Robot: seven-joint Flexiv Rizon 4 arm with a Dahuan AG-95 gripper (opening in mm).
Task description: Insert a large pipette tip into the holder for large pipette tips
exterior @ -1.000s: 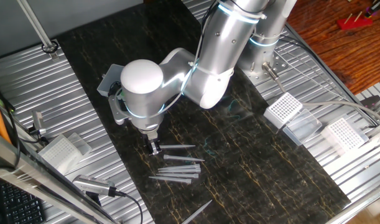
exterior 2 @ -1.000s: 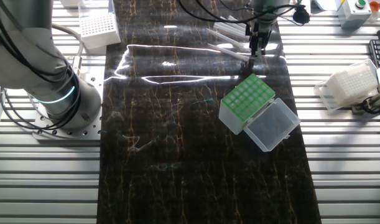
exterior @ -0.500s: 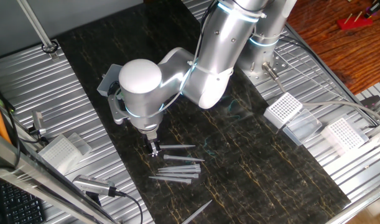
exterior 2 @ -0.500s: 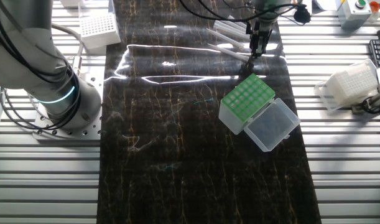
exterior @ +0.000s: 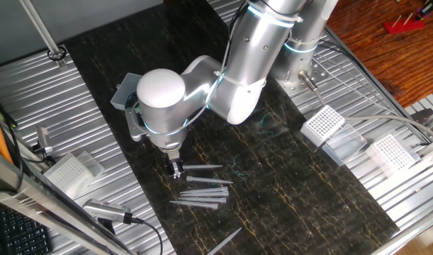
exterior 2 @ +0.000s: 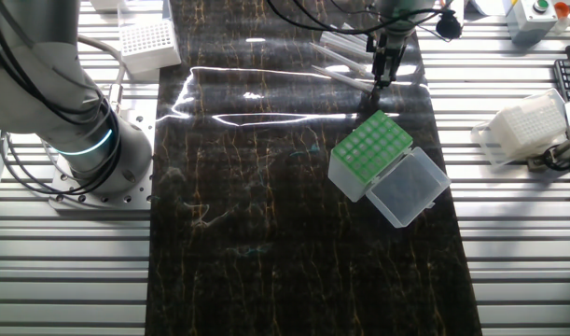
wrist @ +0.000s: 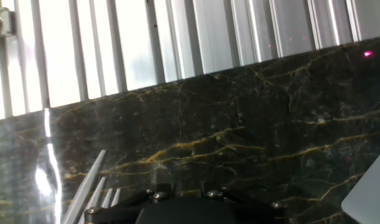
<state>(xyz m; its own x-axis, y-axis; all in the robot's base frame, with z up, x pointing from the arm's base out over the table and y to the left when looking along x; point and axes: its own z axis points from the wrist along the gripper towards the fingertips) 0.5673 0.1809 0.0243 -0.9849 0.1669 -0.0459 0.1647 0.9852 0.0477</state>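
We hover our gripper [exterior: 176,170] low by the large pipette tip [exterior: 202,168]; jaw state unclear, so we centre on one tip before closing.

We see even, bright overhead light in both fixed views, shadows soft. White glare streaks cross the dark marble mat [exterior 2: 266,93] in the upper half of the other fixed view. In the hand view, the ribbed metal table [wrist: 134,43] blows out white at upper left, the frame slightly soft throughout.
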